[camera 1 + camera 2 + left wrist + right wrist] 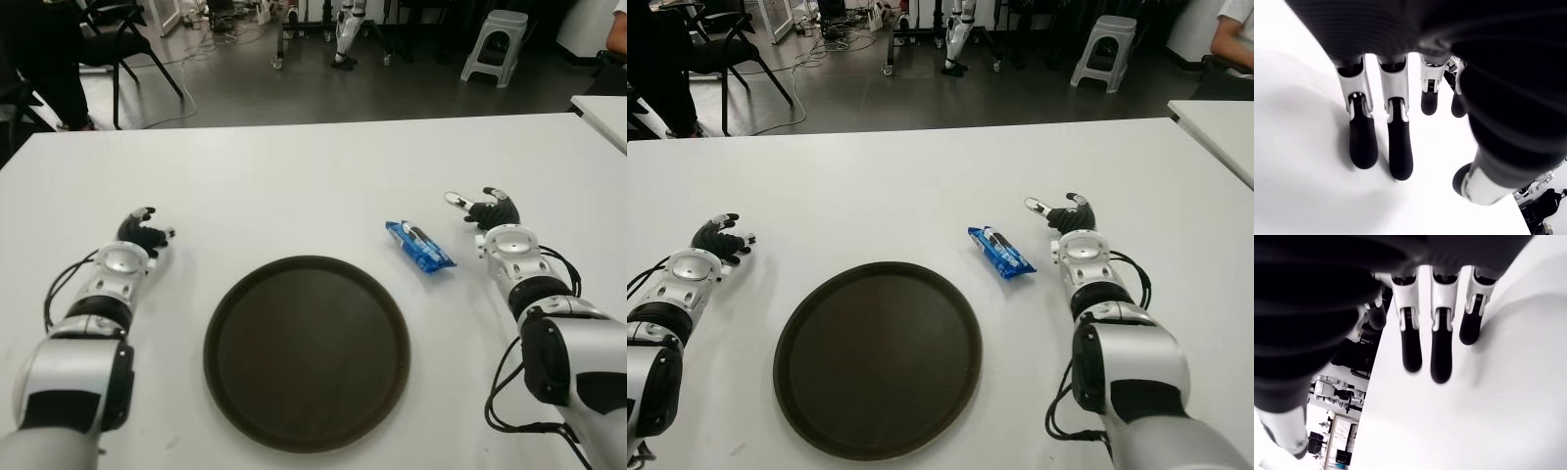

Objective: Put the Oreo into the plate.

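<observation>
A blue Oreo packet (419, 246) lay flat on the white table (294, 186), just beyond the right rim of the round dark plate (305, 351) and not touching it, its long axis angled away from the robot toward the left; the plate held nothing; the right hand (488, 210) showed just to the right of the packet, apart from it, with its fingers (1441, 357) extended and loosely spread over the bare tabletop, grasping nothing; the left hand (143, 231) showed well to the left of the plate, its fingers (1399, 142) likewise stretched out and relaxed with nothing in them; a grey stool (496, 44) and black chairs (118, 29) stood on the floor behind the table
</observation>
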Motion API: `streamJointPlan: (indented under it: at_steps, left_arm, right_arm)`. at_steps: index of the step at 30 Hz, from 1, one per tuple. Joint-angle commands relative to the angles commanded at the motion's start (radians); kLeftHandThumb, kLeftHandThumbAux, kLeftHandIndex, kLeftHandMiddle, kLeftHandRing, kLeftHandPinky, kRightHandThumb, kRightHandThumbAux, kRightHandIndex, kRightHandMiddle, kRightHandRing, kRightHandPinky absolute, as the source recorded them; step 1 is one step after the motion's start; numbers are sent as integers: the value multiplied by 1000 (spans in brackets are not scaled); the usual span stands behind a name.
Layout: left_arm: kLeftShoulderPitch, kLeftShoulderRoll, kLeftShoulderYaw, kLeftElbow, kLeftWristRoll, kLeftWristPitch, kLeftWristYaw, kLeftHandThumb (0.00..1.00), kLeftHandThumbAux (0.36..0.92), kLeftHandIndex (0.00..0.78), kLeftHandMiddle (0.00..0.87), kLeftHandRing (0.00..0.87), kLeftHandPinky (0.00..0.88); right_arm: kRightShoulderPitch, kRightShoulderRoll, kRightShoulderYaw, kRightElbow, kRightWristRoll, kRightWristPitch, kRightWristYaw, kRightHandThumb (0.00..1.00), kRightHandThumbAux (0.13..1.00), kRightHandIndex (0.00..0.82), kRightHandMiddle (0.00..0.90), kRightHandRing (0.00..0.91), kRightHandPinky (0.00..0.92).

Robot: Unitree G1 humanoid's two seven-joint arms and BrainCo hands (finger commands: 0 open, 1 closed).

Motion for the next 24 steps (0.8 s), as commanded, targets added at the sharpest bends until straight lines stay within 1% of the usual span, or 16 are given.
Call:
streamJointPlan:
  at_steps: [4,7,13,19,24]
  left_arm:
    - [-1,0,1,1,0,3,3,233,781,103,85,118,156]
    - [-1,1,2,3,-1,4,3,246,782,108,94,126,165]
    - [0,0,2,3,0,2,9,268,778,124,100,129,171]
    - [1,1,1,1,0,0,8,240,762,122,90,118,165]
    - [2,1,4,1,-2,-4,6,241,760,120,98,124,165]
  right_arm:
    - [-2,-1,9,1,-9,5,-1,0,633,0,5,23,28]
    - [-2,-1,14,1,-10,6,2,0,630,0,1,7,9]
    - [-2,-2,17,2,-6,9,-5,0,636,0,0,0,0]
    - [-6,0,12,1,1,15,-7,0,659,0,0,0,0]
    - [-6,-2,15,1,-1,17,-1,0,663,0,0,0,0]
